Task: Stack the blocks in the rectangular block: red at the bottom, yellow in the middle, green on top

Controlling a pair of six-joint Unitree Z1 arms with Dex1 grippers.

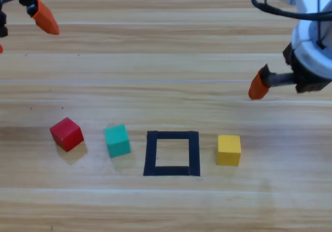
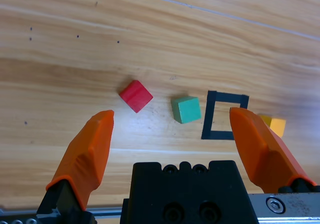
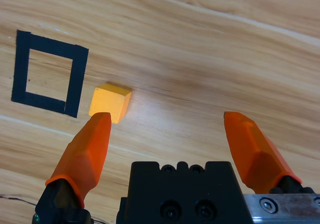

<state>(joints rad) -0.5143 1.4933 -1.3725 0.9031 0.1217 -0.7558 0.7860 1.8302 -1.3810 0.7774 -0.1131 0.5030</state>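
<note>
Nearest the table's front edge, 4 things lie in a row across the high view. At the left sits the red cube, turned corner-on to the edge, with the green cube just beside it on its right. Next comes the rectangular block of black tape, with bare wood inside it. The yellow cube lies to its right, near the tape but not touching it. All 3 cubes rest on the wood outside the outline, none stacked.

Farther back, the right gripper hangs at the right side, behind the yellow cube and well apart from it; its wrist view shows the 2 jaws spread wide with nothing between them, the yellow cube just beyond one tip.

Farthest off, in the top left corner, the left gripper waits, jaws likewise parted and holding nothing.
</note>
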